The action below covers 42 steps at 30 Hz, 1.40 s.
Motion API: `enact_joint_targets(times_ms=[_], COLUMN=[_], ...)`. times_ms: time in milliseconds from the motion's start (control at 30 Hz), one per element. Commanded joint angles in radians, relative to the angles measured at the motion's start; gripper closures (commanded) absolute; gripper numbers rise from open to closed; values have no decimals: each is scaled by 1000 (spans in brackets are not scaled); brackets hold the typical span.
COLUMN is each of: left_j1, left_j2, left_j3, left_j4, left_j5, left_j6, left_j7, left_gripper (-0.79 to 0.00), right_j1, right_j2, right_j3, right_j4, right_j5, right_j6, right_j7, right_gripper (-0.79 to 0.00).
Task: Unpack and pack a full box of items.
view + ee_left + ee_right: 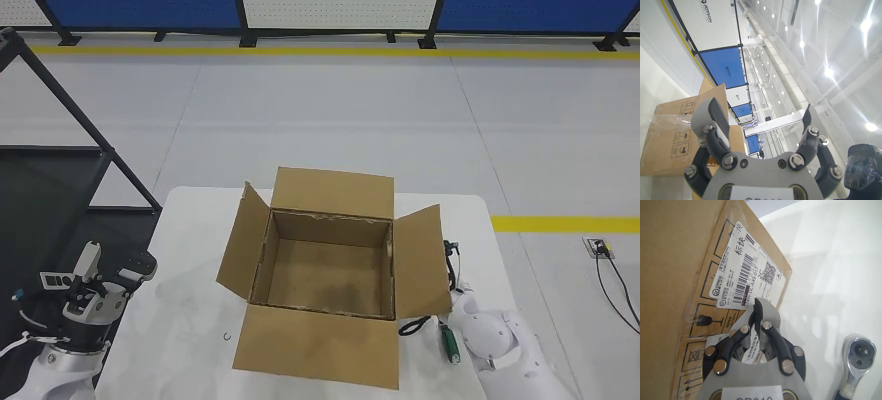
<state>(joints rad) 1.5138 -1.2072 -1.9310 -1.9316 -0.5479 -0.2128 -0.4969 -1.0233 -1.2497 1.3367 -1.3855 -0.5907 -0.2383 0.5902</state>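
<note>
A large industrial hall, by the look a factory test bay; the pale polished floor (pixel 300 110) carries yellow marking lines (pixel 300 50); blue and white partition panels (pixel 723 66) on black frames fence it; a high white ceiling (pixel 829 47) holds rows of round lamps (pixel 802 44); a white tabletop (pixel 190 290) stands within.

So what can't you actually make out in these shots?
- Ratchet: in the right wrist view, the picture's edge cuts off its handle.
- Dark plastic-wrapped object: in the left wrist view, the picture's corner cuts it off, so I cannot tell what it is.
- Box: in the top view, its back flap hides the strip of tabletop just behind it.
</note>
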Motion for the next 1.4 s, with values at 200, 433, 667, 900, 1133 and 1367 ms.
enact_joint_targets(times_ms=[200, 433, 667, 900, 1133, 1367], left_j1=[0, 0, 0, 0, 0, 0], left_j2=[0, 0, 0, 0, 0, 0], left_j3=[0, 0, 0, 0, 0, 0], left_j4=[0, 0, 0, 0, 0, 0], left_j5=[0, 0, 0, 0, 0, 0], left_j6=[0, 0, 0, 0, 0, 0], left_j7=[0, 0, 0, 0, 0, 0], left_gripper=[-785, -785, -785, -785, -785, -785], right_j1=[49, 77, 98, 90, -47, -227], right_j2=[-6, -11, -13, -7, 31, 65], right_j3=[-51, -87, -116, -99, 78, 250], right_j4=[39, 60, 70, 55, -107, -328], right_j5=[3, 5, 1, -14, -45, -101], right_j6=[-8, -12, -27, -19, 25, 69], right_j7=[11, 5, 20, 4, -16, 64], right_gripper=[0, 0, 0, 0, -351, -493])
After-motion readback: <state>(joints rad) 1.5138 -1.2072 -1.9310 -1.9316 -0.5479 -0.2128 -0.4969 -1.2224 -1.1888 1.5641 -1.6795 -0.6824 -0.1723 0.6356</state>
